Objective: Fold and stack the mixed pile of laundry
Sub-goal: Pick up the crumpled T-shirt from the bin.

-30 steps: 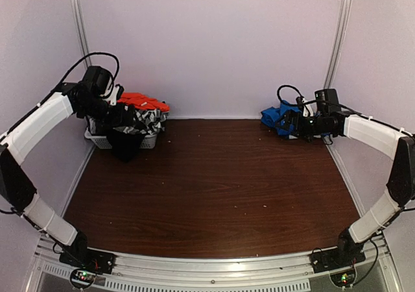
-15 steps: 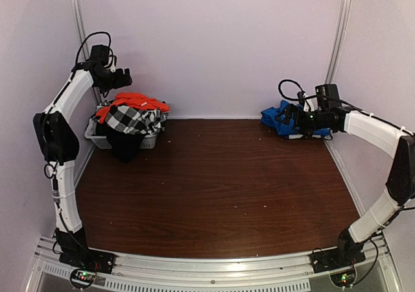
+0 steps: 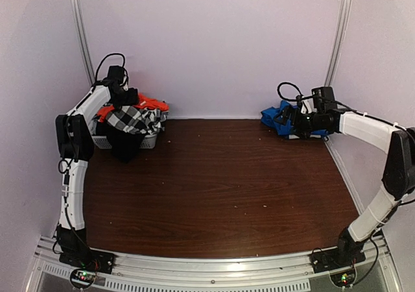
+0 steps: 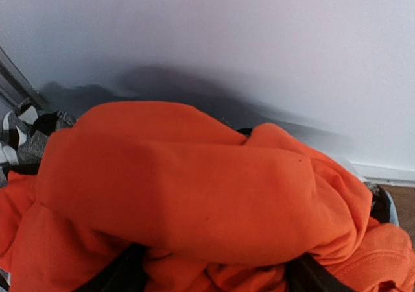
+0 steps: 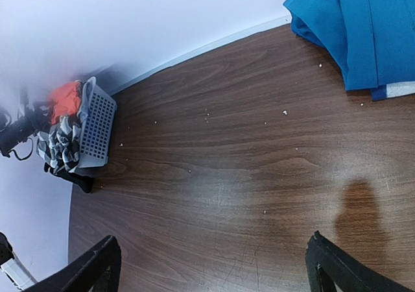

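Observation:
The laundry pile sits in a white slatted basket at the back left corner. An orange-red garment lies on top, a black-and-white checked one below it, and a black one hangs over the front. My left gripper is down on the orange garment, which fills the left wrist view between its wide-spread fingers. The left gripper is open. My right gripper is open and empty above the bare table at the back right.
A blue cloth lies bunched at the back right corner beside my right gripper, and also shows in the right wrist view. The basket shows there too. White walls close in the back and both sides of the brown table.
My left arm has swung round and brought its gripper down from above the basket onto the orange garment. The right arm has hardly moved.

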Controlling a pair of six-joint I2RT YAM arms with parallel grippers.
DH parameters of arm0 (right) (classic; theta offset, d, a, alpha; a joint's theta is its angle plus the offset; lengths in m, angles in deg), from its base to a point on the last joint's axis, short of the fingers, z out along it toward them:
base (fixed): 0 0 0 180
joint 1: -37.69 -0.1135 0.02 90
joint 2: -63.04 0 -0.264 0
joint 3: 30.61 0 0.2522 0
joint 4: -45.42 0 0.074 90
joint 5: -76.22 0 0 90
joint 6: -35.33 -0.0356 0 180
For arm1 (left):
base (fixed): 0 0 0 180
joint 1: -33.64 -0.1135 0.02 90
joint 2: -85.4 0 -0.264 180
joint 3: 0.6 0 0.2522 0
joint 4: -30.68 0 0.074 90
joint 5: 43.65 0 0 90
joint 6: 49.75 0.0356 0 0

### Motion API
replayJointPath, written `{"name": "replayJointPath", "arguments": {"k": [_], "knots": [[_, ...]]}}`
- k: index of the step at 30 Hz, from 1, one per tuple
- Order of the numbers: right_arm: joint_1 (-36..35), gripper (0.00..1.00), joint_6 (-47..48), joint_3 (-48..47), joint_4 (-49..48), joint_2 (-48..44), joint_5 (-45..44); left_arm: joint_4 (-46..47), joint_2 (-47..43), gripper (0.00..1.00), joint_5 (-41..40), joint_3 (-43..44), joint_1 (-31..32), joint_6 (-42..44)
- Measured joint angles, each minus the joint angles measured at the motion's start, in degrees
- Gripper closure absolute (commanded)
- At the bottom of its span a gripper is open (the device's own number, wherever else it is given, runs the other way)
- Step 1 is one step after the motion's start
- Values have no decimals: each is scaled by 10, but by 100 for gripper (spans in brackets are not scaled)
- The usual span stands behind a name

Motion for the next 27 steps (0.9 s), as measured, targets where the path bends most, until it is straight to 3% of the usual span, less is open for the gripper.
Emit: {"name": "replayJointPath", "arguments": {"k": [2,5,15,27], "knots": [[0,0,-3,0,0,10,1,2,5,74,-2,11,0,1],[0,0,-6,-7,3,25,3,3,7,100,-1,23,0,0],[0,0,-3,-23,5,35,16,14,-9,100,32,35,-7,-13],[3,0,23,-18,0,31,47,48,-130,100,93,42,-13,-39]]}}
